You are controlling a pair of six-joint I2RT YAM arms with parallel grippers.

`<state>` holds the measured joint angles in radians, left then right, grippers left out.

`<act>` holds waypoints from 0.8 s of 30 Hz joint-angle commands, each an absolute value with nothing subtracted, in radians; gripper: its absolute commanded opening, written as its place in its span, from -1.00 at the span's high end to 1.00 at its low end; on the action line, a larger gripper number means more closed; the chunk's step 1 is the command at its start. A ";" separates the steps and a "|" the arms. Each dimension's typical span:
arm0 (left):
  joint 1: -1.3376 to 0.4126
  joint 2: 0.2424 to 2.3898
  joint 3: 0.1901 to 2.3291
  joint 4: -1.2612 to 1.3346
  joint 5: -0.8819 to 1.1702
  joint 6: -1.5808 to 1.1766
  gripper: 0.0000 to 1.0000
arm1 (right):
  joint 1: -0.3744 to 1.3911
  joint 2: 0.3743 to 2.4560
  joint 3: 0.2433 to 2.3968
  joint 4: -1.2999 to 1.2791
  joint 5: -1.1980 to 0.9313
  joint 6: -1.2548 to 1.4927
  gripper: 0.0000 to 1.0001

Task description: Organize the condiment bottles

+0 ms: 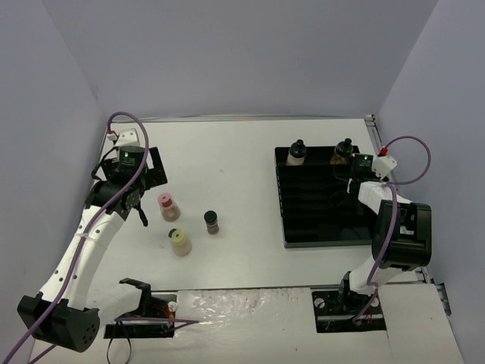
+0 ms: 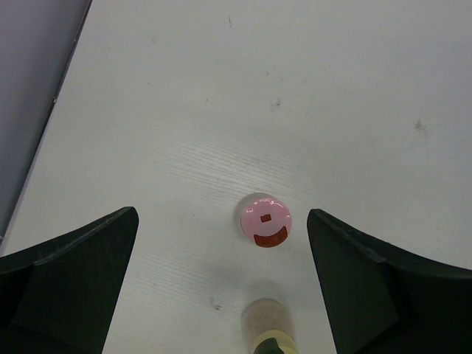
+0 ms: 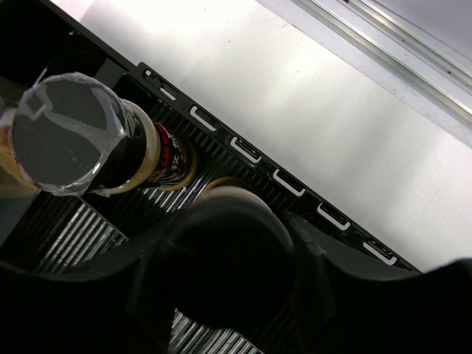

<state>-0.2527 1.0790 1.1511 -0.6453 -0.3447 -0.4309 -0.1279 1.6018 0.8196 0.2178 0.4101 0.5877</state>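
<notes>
A pink-capped jar (image 1: 168, 206) (image 2: 266, 220), a pale-yellow-capped jar (image 1: 180, 242) (image 2: 270, 329) and a black-capped brown jar (image 1: 211, 221) stand on the white table at the left. My left gripper (image 1: 137, 206) (image 2: 221, 287) is open and empty, just left of the pink-capped jar and above it. Two black-capped jars (image 1: 296, 152) (image 1: 343, 150) stand at the back row of the black slotted tray (image 1: 318, 227). My right gripper (image 1: 348, 161) (image 3: 240, 280) is opening around the right one (image 3: 236, 265), by the tray's back wall. The other jar (image 3: 70, 133) stands beside it.
The tray's back wall with slots (image 3: 287, 184) runs just behind the right jar. A metal rail (image 3: 398, 51) lies along the table's far edge. Purple walls enclose the table on the left, back and right.
</notes>
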 commanded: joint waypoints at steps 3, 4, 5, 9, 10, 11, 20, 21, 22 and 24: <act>-0.245 1.072 1.183 -0.594 -0.359 -0.442 -0.94 | -0.119 1.599 0.856 0.214 0.444 0.604 -0.15; -0.245 1.072 1.183 -0.594 -0.359 -0.442 -0.94 | -0.119 1.598 0.857 0.210 0.446 0.604 -0.19; -0.245 1.071 1.183 -0.594 -0.359 -0.442 -0.94 | -0.118 1.597 0.859 0.207 0.447 0.604 -0.24; -0.245 1.069 1.183 -0.594 -0.359 -0.442 -0.94 | -0.118 1.585 0.860 0.193 0.449 0.603 -0.31; -0.245 1.069 1.183 -0.594 -0.359 -0.442 -0.94 | -0.118 1.580 0.859 0.192 0.449 0.603 -0.31; -0.245 1.071 1.182 -0.592 -0.359 -0.442 -0.94 | -0.117 1.577 0.858 0.188 0.449 0.603 -0.31; -0.245 1.074 1.183 -0.590 -0.354 -0.443 -0.94 | -0.100 1.497 0.850 0.145 0.446 0.604 -0.35; -0.245 1.074 1.181 -0.591 -0.354 -0.443 -0.94 | -0.095 1.480 0.853 0.131 0.444 0.603 -0.35; -0.245 1.074 1.181 -0.591 -0.354 -0.443 -0.94 | -0.085 1.463 0.856 0.123 0.440 0.601 -0.36; -0.245 1.074 1.181 -0.591 -0.353 -0.443 -0.94 | -0.068 1.425 0.862 0.099 0.443 0.600 -0.39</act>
<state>-0.2527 1.0790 1.1511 -0.6453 -0.3443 -0.4309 -0.1039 1.5426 0.8196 0.1290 0.4107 0.5926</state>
